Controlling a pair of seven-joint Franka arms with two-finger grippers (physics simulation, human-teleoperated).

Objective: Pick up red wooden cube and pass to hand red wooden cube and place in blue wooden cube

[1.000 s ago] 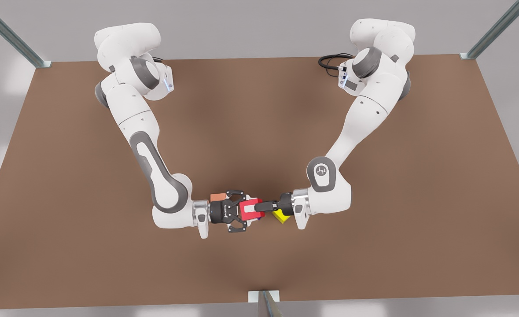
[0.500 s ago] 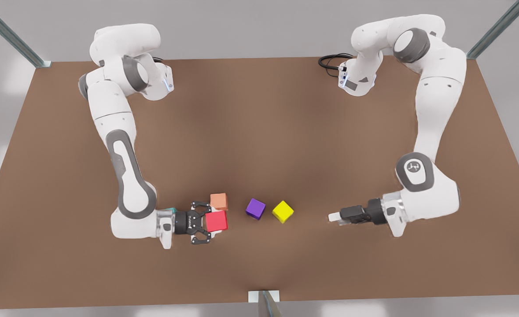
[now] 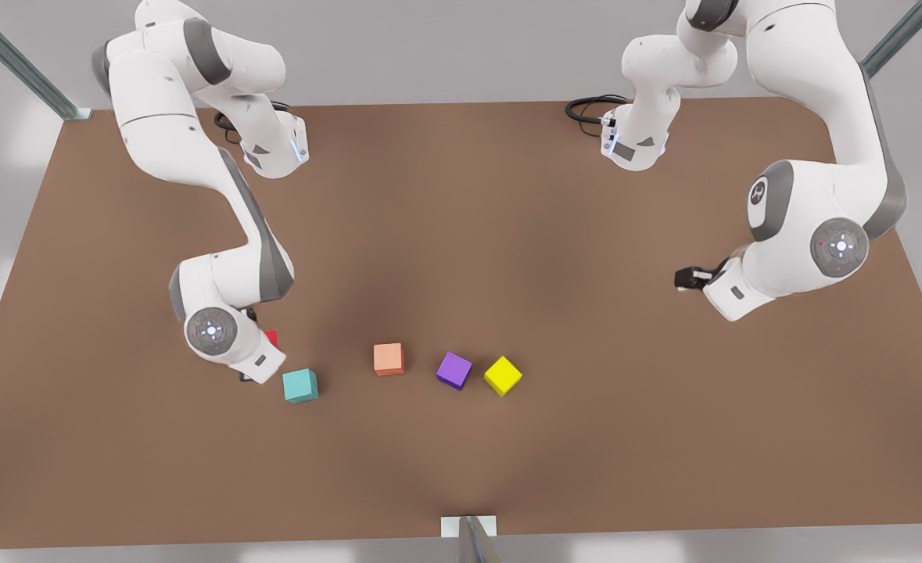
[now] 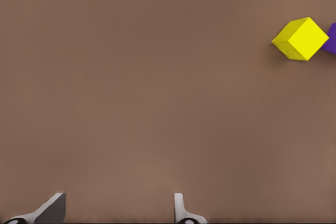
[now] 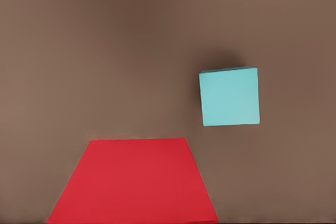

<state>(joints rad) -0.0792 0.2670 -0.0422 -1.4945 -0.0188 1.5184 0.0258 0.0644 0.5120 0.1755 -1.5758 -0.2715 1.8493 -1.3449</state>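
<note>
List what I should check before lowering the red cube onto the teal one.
1. Red cube held in right end effector: ok.
2. Red cube lined up over teal cube: not ok, the teal cube sits off to one side.
3. Teal cube's top bare: ok.
4. Orange cube apart from teal cube: ok.
5. Left end effector open, waiting at the front view's right: ok.
6. How the fingers sit on the red cube: cannot tell.
</note>
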